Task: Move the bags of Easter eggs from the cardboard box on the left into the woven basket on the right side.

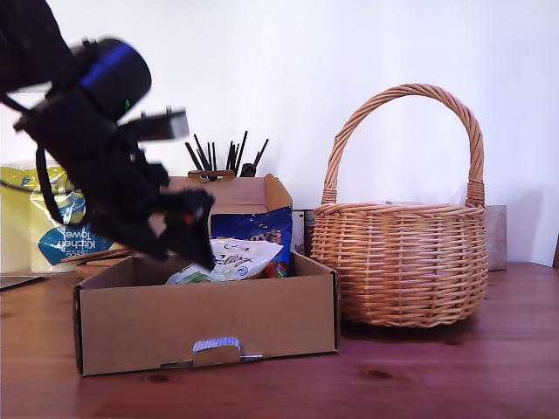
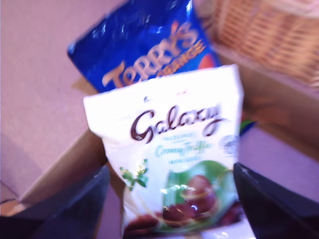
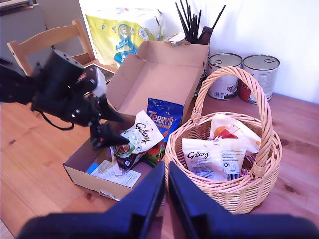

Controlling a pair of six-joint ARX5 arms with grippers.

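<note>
The cardboard box [image 1: 205, 323] [image 3: 82, 172] stands open at the exterior view's left. In it a pale Galaxy bag [image 1: 231, 257] [image 2: 169, 149] [image 3: 142, 134] leans on a blue Terry's Orange bag [image 1: 253, 229] [image 2: 144, 45] [image 3: 164, 119]. My first gripper [image 1: 196, 231] [image 2: 172, 209] [image 3: 107, 137] is open, reaching into the box, a finger either side of the Galaxy bag's lower end. The woven basket [image 1: 402, 262] [image 3: 219, 191] holds another Galaxy bag [image 3: 212, 159] and a cream and orange-red pouch [image 3: 232, 130]. My second gripper [image 3: 166, 172] hovers shut and empty above the basket's near rim, out of the exterior view.
A yellow-and-blue kitchen towel pack [image 1: 52, 218] [image 3: 127, 32] stands behind the box. A pot of black sticks [image 1: 227, 161] [image 3: 192, 25] and two tins [image 3: 224, 74] sit at the back. A wooden chair [image 3: 50, 42] stands beside the table. Loose papers [image 3: 117, 172] lie in the box.
</note>
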